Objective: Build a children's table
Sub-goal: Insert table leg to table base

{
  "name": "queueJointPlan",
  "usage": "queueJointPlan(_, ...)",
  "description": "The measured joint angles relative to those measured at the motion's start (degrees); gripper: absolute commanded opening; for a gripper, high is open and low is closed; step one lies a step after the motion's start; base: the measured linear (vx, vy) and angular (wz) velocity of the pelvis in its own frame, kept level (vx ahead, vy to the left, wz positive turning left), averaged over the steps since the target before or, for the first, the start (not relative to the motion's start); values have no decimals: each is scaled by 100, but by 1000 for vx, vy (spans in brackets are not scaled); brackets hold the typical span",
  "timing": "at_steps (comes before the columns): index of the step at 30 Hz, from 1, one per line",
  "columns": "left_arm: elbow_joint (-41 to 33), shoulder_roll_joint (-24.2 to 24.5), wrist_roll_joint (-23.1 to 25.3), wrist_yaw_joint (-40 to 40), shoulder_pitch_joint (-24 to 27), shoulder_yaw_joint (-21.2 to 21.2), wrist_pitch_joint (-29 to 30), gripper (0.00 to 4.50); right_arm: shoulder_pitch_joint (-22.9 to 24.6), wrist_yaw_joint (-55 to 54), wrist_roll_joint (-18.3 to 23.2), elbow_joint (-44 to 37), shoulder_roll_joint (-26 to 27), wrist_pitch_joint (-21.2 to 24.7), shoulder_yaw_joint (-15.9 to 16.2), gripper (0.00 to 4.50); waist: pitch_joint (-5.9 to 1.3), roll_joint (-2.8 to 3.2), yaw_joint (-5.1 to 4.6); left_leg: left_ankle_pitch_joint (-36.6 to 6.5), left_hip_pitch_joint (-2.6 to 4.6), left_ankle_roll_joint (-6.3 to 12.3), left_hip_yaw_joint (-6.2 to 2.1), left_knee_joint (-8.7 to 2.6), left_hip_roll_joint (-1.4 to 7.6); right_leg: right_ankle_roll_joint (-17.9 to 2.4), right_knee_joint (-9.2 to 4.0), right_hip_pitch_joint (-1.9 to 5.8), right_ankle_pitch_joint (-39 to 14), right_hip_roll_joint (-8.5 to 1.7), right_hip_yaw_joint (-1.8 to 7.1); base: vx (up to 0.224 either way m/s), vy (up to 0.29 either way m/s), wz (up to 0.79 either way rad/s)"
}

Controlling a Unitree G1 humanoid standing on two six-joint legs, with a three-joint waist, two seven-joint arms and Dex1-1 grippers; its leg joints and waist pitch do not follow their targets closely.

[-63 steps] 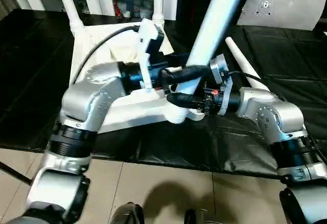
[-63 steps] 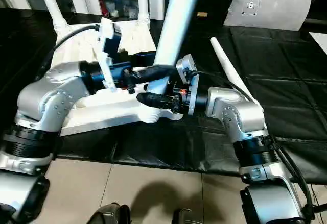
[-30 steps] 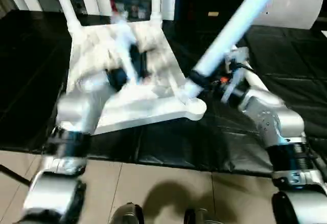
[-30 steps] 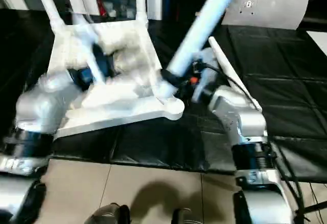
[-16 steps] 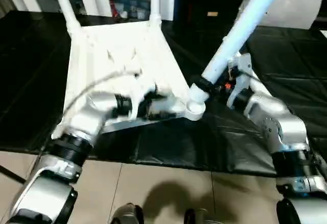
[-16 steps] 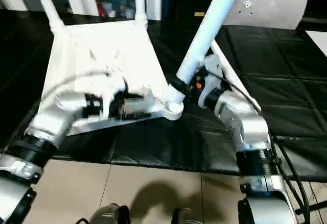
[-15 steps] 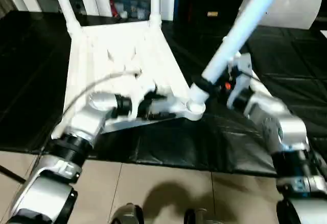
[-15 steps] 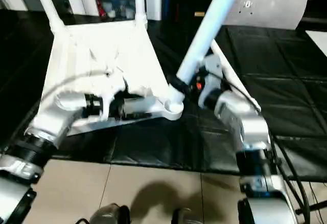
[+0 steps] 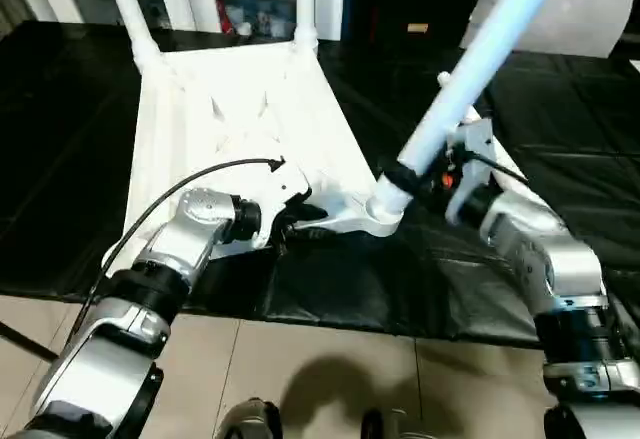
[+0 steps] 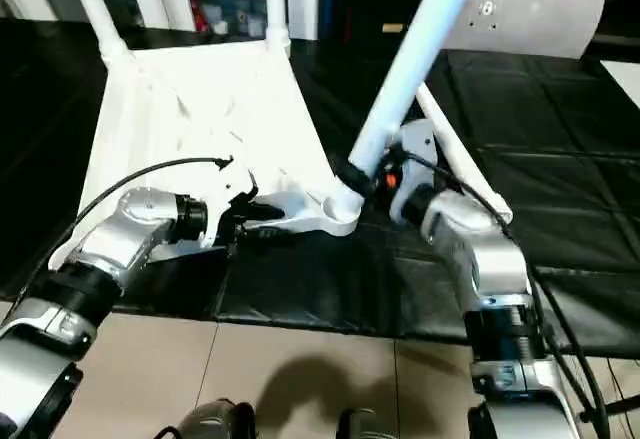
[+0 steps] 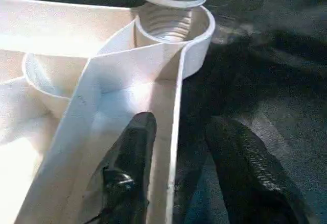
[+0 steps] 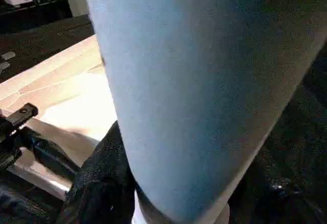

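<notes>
The black sheet-covered workbench (image 9: 80, 159) carries the whole job, and the table top (image 9: 230, 109) lies on it upside down, ribbed side up, which puts the corner sockets where legs can be pushed in from above. Two fitted legs (image 9: 125, 4) already stand at the top's far corners.

The third leg (image 9: 470, 69) is the one in hand. It leans steeply away from the table top, its threaded foot meeting the near corner socket (image 9: 378, 221) at the top's edge closest to the robot. The right gripper (image 10: 372, 181) is clamped around that leg just above the socket, I'd say to steer the thread into the hole. The tilt looks too great for it to seat yet.

A fourth leg (image 9: 488, 154) lies loose on the bench just beyond the right forearm, away from the table top.

The left gripper (image 11: 176, 147) straddles the top's near edge wall just beside that same socket, one finger (image 11: 130, 152) inside the rim and the other outside, jaws partly apart. It seems placed to brace the top against the leg's push; whether it has pinched the wall I cannot tell.
</notes>
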Motion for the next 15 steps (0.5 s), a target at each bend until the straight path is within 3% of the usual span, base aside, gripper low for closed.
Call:
queueJointPlan(1, 16, -1, 20, -24, -12, 0, 0, 143, 0, 0, -1, -13, 0, 0, 5, 191, 0, 0, -1, 0, 1, 0, 0, 0, 0, 0, 0, 0, 0, 0, 0, 0, 0, 0)
queueJointPlan(5, 158, -26, 102, -56, -76, 1, -116, 126, -1, 1, -16, -16, 0, 0, 26, 191, -1, 1, -1, 0, 3, 0, 0, 0, 0, 0, 0, 2, 0, 0, 0, 0, 0, 0)
queueJointPlan(7, 243, -39, 147, -38, -114, 1, -162, 90, -1, 2, -23, -16, 0, 0, 28, 191, -1, 2, -1, 0, 3, 0, 0, 0, 0, 0, 0, 2, 0, 0, 0, 0, 0, 0)
queueJointPlan(15, 395, -88, 309, -24, -214, 2, -246, 33, -1, 14, -59, -16, -18, 0, 104, 191, -1, 2, -1, 0, 3, 0, 0, 0, 0, -1, -1, 3, 0, 0, 0, 0, 0, 0)
